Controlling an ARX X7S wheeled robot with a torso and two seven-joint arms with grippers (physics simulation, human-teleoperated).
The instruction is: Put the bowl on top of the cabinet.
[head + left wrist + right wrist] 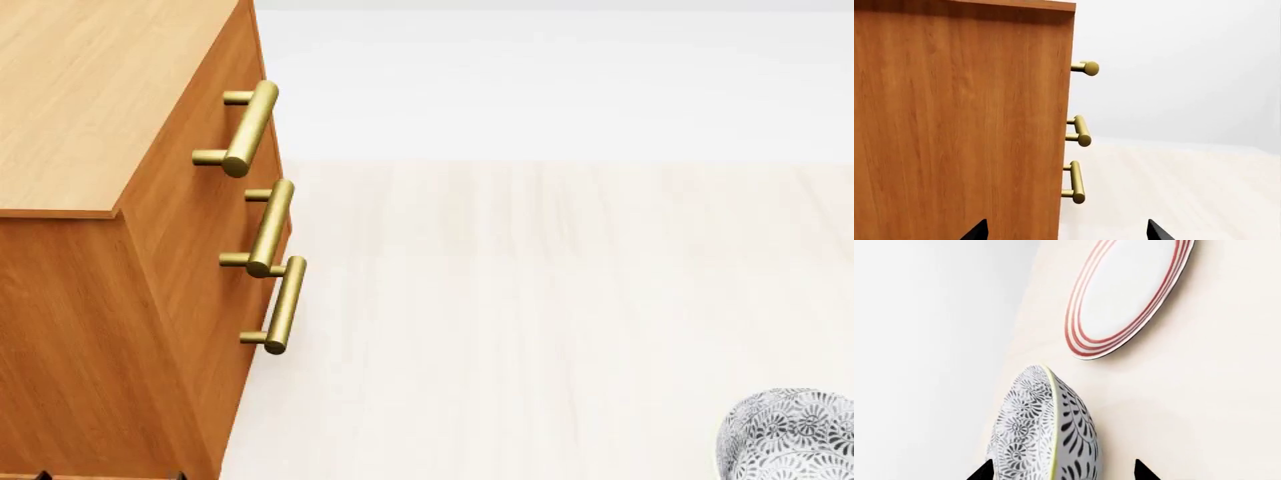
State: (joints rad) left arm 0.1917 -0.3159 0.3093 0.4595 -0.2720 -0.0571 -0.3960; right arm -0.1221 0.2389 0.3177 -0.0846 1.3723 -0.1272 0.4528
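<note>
The bowl (794,435), white with a dense dark grey floral pattern, rests on the pale surface at the bottom right of the head view. In the right wrist view the bowl (1044,430) is seen edge-on, and my right gripper (1063,472) is open with one fingertip on each side of its near rim, the jaws narrower than the bowl. The orange-brown cabinet (94,110) fills the left of the head view, its flat top bare. My left gripper (1067,234) is open and holds nothing. It faces the cabinet (961,125) at its front corner.
Three brass bar handles (267,225) stick out from the cabinet front; from the left wrist camera the handles (1079,131) appear side-on. A flat white plate with red rings (1127,295) lies on the pale surface just beyond the bowl.
</note>
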